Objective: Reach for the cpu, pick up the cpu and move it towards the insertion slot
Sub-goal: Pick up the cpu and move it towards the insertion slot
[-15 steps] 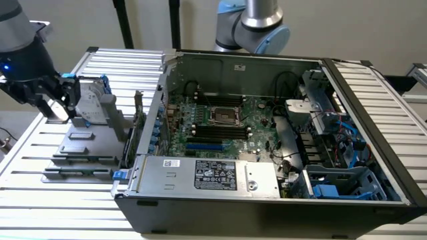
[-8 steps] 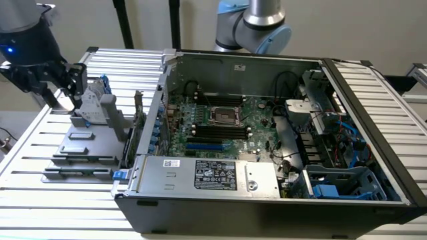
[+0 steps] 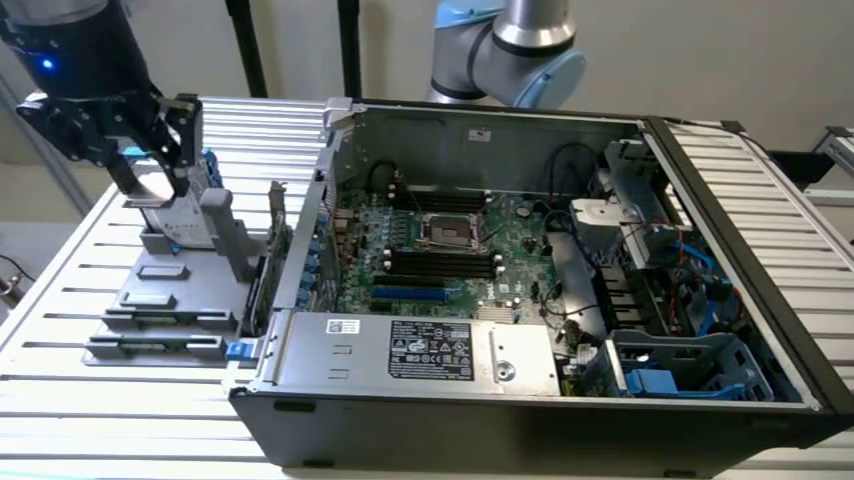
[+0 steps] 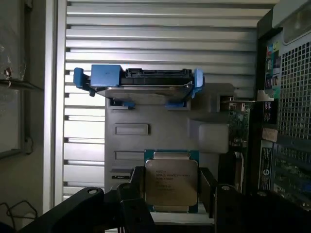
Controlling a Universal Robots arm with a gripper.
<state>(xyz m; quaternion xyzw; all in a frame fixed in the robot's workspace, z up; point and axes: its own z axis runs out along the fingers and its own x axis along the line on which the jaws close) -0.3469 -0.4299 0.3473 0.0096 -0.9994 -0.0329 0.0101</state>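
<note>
Nearest to the wrist camera, the tool [image 4: 172, 190] has its two dark fingers [image 4: 210, 193] drawn in against opposite edges of the cpu [image 4: 171, 180]. It appears to pinch the chip by its sides, with the silver lid and its printed text facing the camera. In the exterior view the tool [image 3: 150, 182] hangs in the upper left of the frame, above the grey holder [image 3: 134, 300] that lies on the slatted surface [image 3: 80, 410], so the cpu seems lifted clear of it. Just beyond, the hard drive [image 3: 184, 228] in its blue frame stands upright in the holder. The chip is probably light, thin and fully stiff, so weight should be no trouble. Its smooth metal lid looks slippery, and the contacts on the hidden underside are likely fragile. The green rim is therefore the sensible place to hold it, with moderate force and the chip kept level. Farther, toward the middle of the frame, lies the open computer case [image 3: 534, 445]. Inside it the insertion slot [image 3: 447, 232] sits on the green circuit board [image 3: 514, 225] between rows of black memory slots [image 3: 434, 262], well apart from the tool. Farthest, the arm [image 3: 514, 45] shows at the top edge.
</note>
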